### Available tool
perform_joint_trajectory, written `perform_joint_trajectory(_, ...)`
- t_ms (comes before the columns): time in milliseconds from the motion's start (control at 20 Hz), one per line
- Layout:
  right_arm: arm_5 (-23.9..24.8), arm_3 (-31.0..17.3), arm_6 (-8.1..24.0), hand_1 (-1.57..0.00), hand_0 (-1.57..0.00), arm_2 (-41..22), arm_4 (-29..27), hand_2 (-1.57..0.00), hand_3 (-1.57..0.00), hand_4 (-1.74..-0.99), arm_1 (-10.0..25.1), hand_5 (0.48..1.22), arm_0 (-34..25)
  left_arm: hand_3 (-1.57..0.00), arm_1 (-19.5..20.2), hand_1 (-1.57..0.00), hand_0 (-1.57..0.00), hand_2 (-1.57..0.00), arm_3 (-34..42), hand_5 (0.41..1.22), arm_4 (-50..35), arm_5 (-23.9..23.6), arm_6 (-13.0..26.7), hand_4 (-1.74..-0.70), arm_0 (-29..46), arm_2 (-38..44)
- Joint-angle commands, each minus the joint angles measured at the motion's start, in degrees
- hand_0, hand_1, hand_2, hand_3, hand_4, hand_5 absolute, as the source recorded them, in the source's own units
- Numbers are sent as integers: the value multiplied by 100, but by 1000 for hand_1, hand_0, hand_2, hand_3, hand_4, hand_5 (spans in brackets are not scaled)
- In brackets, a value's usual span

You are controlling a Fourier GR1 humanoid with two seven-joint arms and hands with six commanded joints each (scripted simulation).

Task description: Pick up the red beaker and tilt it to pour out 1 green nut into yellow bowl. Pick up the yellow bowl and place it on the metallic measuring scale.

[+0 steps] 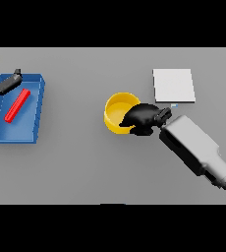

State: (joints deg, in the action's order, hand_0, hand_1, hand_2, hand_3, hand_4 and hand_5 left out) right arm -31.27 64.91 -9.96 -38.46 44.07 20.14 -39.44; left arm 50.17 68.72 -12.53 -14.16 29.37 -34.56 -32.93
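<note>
The yellow bowl (118, 111) stands mid-table. My right hand (145, 118) covers its right rim, fingers curled over the edge and down into the bowl. Just right of and beyond the hand lies the metallic measuring scale (173, 85), a pale square plate flat on the table. At the far left, a red beaker (17, 105) lies slanted inside a blue tray (36, 86). My left hand (5, 83) hovers over the tray's far left corner with its fingers spread, holding nothing. No green nut shows; the hand hides part of the bowl's inside.
The blue tray has raised walls and sits against the table's left edge. My right forearm (196, 147) stretches from the lower right toward the bowl. Grey tabletop lies between the tray and the bowl.
</note>
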Motion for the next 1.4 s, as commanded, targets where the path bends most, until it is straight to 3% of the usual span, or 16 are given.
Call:
perform_joint_trajectory(0,-33,-2,4,-1474,-1480,43,-37,-1424,-1176,-1711,26,1199,-23,1,-8,1,1,1,5,724,2,-30,26,-806,10,1)
perform_joint_trajectory(200,-139,375,76,-1531,-1534,164,-212,-1490,-1192,-1729,194,1212,-47,1,-30,1,1,1,-60,724,51,-46,-13,-801,-11,-14)
perform_joint_trajectory(350,-432,742,205,-1551,-1552,327,-369,-1506,-1377,-1731,483,1216,-197,1,-31,1,1,1,5,721,96,-90,77,-798,-26,-52)
perform_joint_trajectory(650,-673,1249,820,-1566,-1566,591,-661,-1554,-1262,-1721,737,1219,-300,1,-33,1,1,1,-87,723,38,-5,-58,-806,-45,-1)
perform_joint_trajectory(850,-703,1458,823,-1569,-1569,666,-737,-1564,-1238,-1719,914,1220,-399,1,9,1,1,1,-52,723,93,13,29,-800,-95,-37)
perform_joint_trajectory(1000,-510,1124,759,-1570,-1570,774,-631,-1567,-1325,-1720,1108,1221,-630,1,8,1,1,1,12,741,25,-23,9,-811,-28,2)
perform_joint_trajectory(1150,-179,614,639,-1570,-1570,930,-578,-1569,-1256,-1719,1270,1221,-841,1,128,1,1,1,148,734,102,-75,83,-801,12,-23)
perform_joint_trajectory(1200,-129,446,739,-1571,-1571,967,-580,-1570,-1239,-1720,1270,1221,-910,1,149,1,1,1,205,735,83,-46,181,-804,-17,-26)
perform_joint_trajectory(1250,-37,282,577,-1571,-1571,989,-592,-1570,-1226,-1720,1339,1221,-878,1,163,1,1,1,252,739,74,-55,279,-806,-30,-24)
perform_joint_trajectory(1350,77,-52,642,-1571,-1571,1097,-641,-1570,-1211,-1720,1363,1221,-877,1,161,1,1,1,408,750,47,-104,420,-818,28,-52)
